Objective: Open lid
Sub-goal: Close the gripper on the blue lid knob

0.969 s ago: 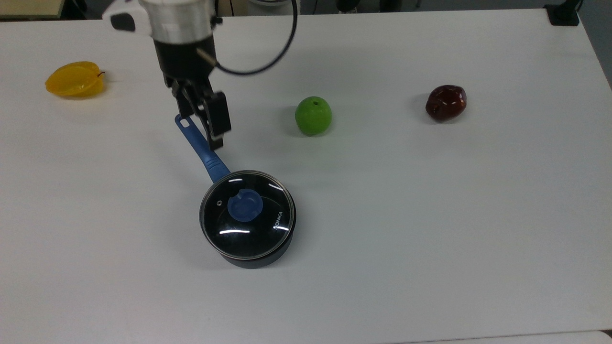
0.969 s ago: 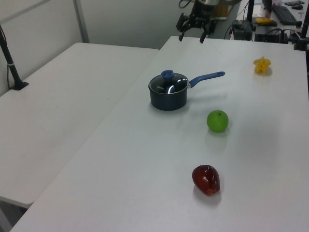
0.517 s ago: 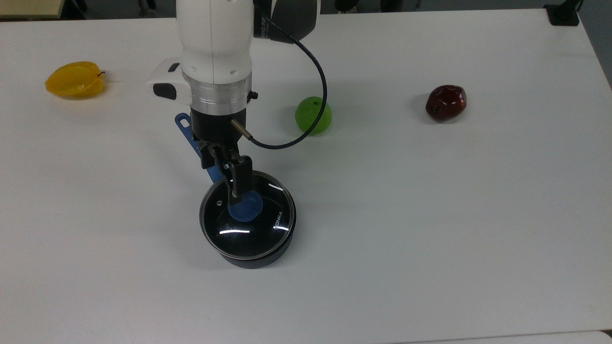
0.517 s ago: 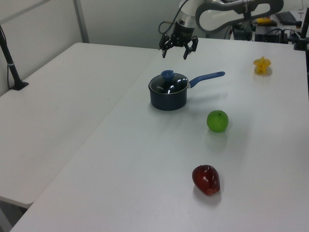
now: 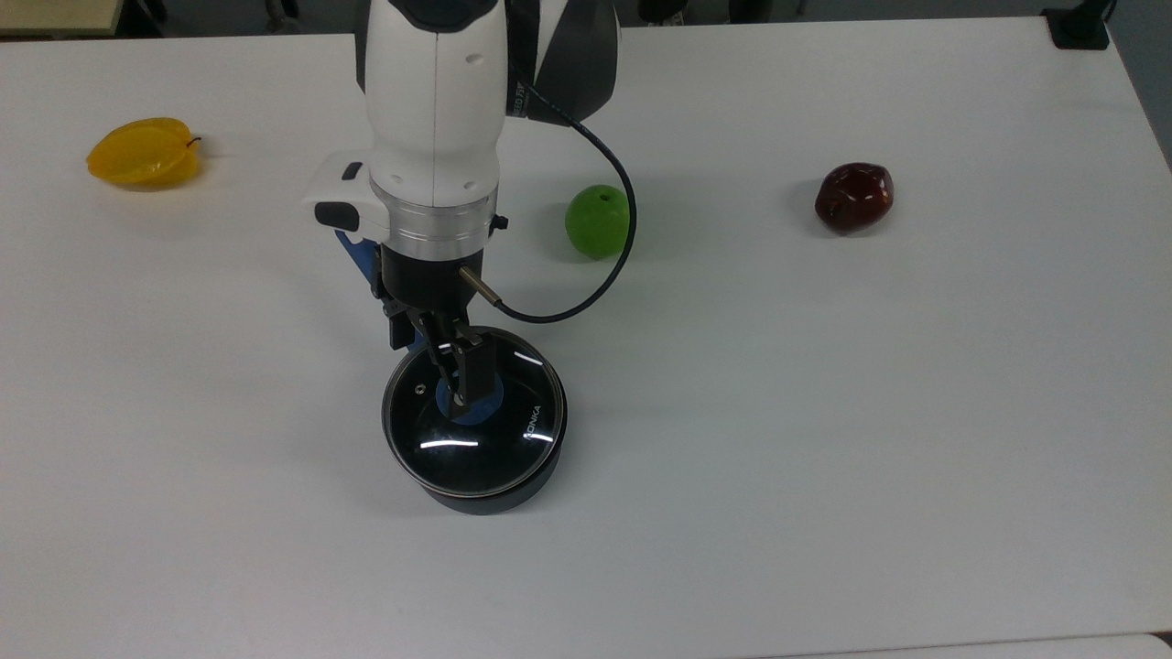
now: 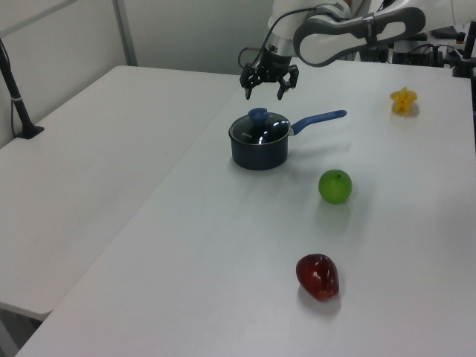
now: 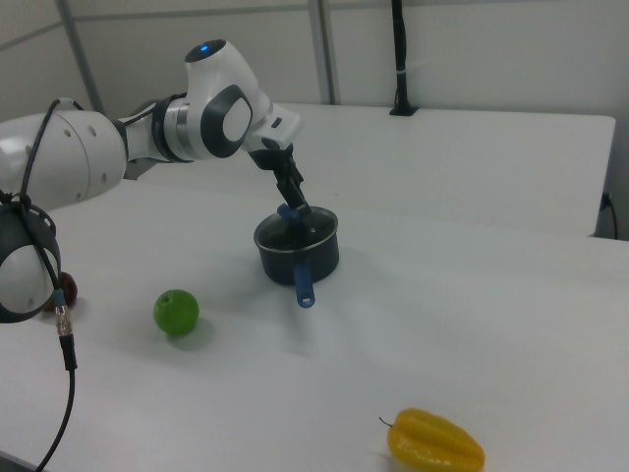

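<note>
The round clear glass lid with the metal rim and blue knob (image 5: 473, 412) is sitting flat on the black saucepan with a blue handle (image 6: 258, 150), closed all round as far as the rim shows. In the top view the pan is a bit left of the middle of the white worktop (image 5: 824, 412), with its handle running up and to the top view's left, under the arm.

The gripper (image 6: 267, 82) hangs right above the knob. In the left view the jaws are spread apart with air between the tips and the knob, so nothing is gripped. From the top view the fingers (image 5: 472, 371) overlap the knob, so it lines up over it.

Loads of room around the pan. The bare worktop runs wide open towards the top view's bottom edge and off to the top view's right. Nearest neighbour is a round green apple (image 5: 599, 221), up and to the top view's right of the pan, well apart from it. A dark red glossy fruit (image 5: 853, 196) sits further along the top view's right. A yellow starfruit-shaped piece (image 5: 144, 152) is way off near the top view's left edge.
</note>
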Robot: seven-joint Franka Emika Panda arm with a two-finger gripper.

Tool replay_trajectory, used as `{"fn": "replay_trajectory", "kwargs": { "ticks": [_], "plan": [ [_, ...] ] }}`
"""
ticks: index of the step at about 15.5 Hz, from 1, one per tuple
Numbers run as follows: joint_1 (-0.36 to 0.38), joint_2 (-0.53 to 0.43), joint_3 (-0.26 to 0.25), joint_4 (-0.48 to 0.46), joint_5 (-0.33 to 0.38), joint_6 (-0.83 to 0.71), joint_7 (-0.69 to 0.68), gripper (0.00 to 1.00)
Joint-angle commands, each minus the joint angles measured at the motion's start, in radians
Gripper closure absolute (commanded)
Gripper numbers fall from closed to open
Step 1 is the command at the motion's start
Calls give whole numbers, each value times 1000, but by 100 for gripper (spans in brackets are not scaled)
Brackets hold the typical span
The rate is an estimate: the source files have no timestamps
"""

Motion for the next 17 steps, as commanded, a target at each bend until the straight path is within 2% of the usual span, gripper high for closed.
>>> {"fn": "replay_trajectory", "kwargs": {
  "ticks": [1,5,12,17],
  "plan": [
    [25,20,-9,23,-43,9,15,0],
    [42,58,-12,27,-55,9,17,0],
    [56,69,-15,27,-56,13,17,0],
    [56,69,-14,27,-79,14,9,22]
  ]
}}
